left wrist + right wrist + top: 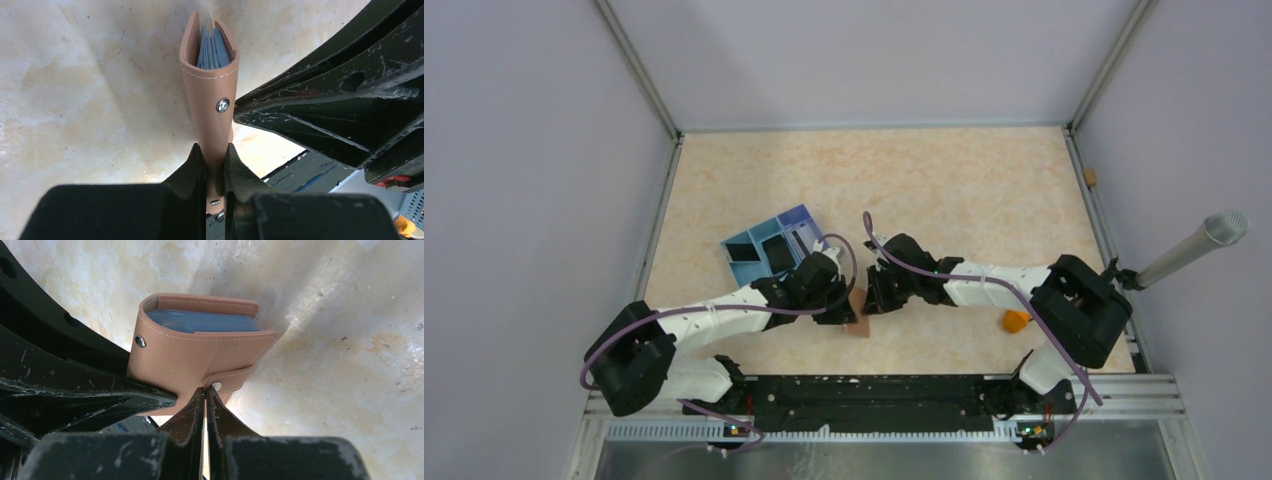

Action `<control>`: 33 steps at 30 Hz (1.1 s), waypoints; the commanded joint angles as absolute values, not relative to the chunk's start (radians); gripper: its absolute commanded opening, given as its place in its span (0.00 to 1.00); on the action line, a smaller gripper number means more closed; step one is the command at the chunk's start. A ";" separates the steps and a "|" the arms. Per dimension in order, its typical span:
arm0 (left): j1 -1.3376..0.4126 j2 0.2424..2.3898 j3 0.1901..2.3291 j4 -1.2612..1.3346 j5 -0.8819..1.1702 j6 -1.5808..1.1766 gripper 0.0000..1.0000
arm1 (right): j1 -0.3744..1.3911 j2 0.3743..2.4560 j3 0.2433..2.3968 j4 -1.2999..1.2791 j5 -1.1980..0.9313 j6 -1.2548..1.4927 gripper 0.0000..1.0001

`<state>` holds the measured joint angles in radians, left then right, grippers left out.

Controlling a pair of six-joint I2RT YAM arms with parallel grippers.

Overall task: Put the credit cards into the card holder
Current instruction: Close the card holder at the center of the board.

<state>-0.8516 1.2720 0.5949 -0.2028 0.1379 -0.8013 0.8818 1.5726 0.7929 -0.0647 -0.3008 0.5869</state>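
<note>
On the table (944,190), close to the arm bases and near the blue box (769,245), both arms meet over one small thing. The left gripper (215,167) is narrowed onto the card holder (210,115), clamping one end so that it stands on edge. Whether it touches the surface we cannot tell. The right gripper (205,392) is pressed fully together at the closure tab (234,378), and we judge that it pinches that strap. Blue credit cards (212,50) sit inside the fold, their edges showing at the open mouth. No yellow card shows in any view.

The largest risk, as we see it, is the two arms working against each other. A pull on the strap that the left clamp cannot resist would twist the holder out of its narrow hold, and the holder would drop. Next is the strap itself, which is thin and smooth (little for closed fingertips to bite on), so it could slip free partway through a fold. Then the cards: the mouth is open and we cannot judge how deep they sit, so tipping it downward might let them slide out. Smallest is the snap (223,105) — a slightly skewed fold would leave it unmated and the holder gaping.
</note>
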 commanded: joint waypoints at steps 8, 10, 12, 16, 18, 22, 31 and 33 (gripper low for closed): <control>-0.862 1.290 0.590 -0.221 0.133 -0.790 0.00 | 0.907 1.569 0.777 0.040 -0.356 0.601 0.00; -0.862 1.286 0.588 -0.221 0.132 -0.792 0.00 | 0.908 1.571 0.769 0.050 -0.353 0.604 0.00; -0.862 1.282 0.585 -0.219 0.134 -0.794 0.00 | 0.908 1.569 0.754 0.059 -0.346 0.610 0.00; -0.862 1.282 0.580 -0.216 0.136 -0.797 0.00 | 0.907 1.566 0.720 0.083 -0.326 0.616 0.00; -0.863 1.280 0.576 -0.214 0.138 -0.799 0.00 | 0.908 1.562 0.702 0.110 -0.322 0.619 0.00; -0.863 1.273 0.573 -0.209 0.141 -0.801 0.00 | 0.907 1.553 0.679 0.143 -0.302 0.622 0.00; -0.862 1.274 0.564 -0.191 0.163 -0.794 0.00 | 0.906 1.550 0.633 0.196 -0.248 0.604 0.00; -0.862 1.276 0.563 -0.188 0.170 -0.794 0.00 | 0.906 1.554 0.631 0.202 -0.237 0.600 0.00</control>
<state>-0.8513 1.2716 0.5911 -0.2012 0.1360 -0.8124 0.8837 1.5494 0.6575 0.1661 -0.3027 0.6216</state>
